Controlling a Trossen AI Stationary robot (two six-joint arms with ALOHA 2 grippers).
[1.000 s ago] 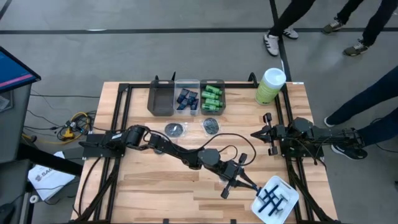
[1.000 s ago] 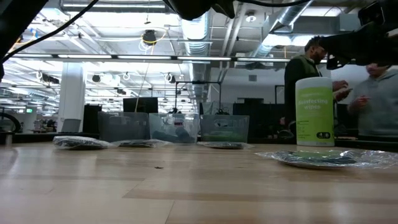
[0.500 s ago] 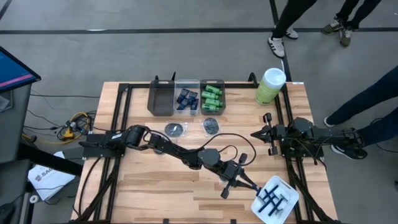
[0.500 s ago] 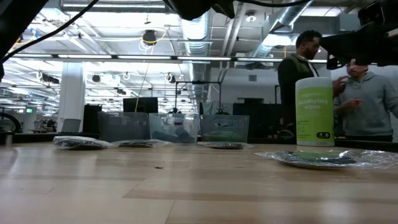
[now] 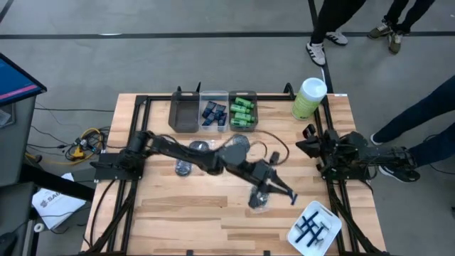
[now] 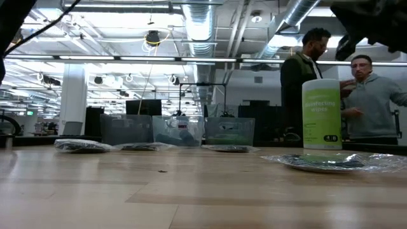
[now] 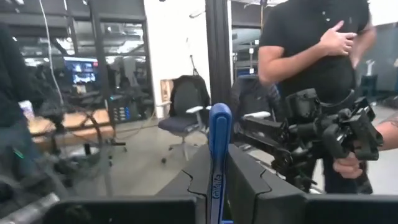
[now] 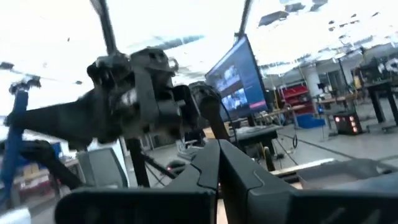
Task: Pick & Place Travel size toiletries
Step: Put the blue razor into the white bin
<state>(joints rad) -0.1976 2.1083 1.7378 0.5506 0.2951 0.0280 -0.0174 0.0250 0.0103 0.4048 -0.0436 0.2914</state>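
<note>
Your wooden table (image 5: 185, 213) fills the middle of the high view, and everything below is placed by clock face around its centre.

Your left arm reaches from 9 o'clock across the middle; its left gripper (image 5: 261, 198) hangs toward 5 o'clock, just short of the white tray (image 5: 328, 232). In the left wrist view its fingers (image 7: 249, 186) are clamped on a thin blue razor (image 7: 218, 152), which stands upright between them.

Your right arm is rising at 3 o'clock over the table's edge. The right gripper (image 5: 307, 140) points inward, and the right wrist view shows its fingers (image 8: 236, 174) pressed together with nothing in them.

At 1 o'clock stands the tall green canister (image 5: 308, 98) with a white lid. At 12 o'clock sits a row of three bins (image 5: 183, 114): the first looks empty from above, the middle one holds dark navy tubes (image 5: 213, 112), and the last holds green mini bottles (image 5: 242, 111).

The white tray at 5 o'clock carries several more razors (image 5: 311, 229), lying crossed over each other.

Dark crinkly packets (image 5: 200, 147) lie just in front of the bins, between 10 and 12 o'clock; another lies near (image 5: 183, 167), beside the left arm.

People (image 6: 375, 102) stand beyond the far side of the table.
</note>
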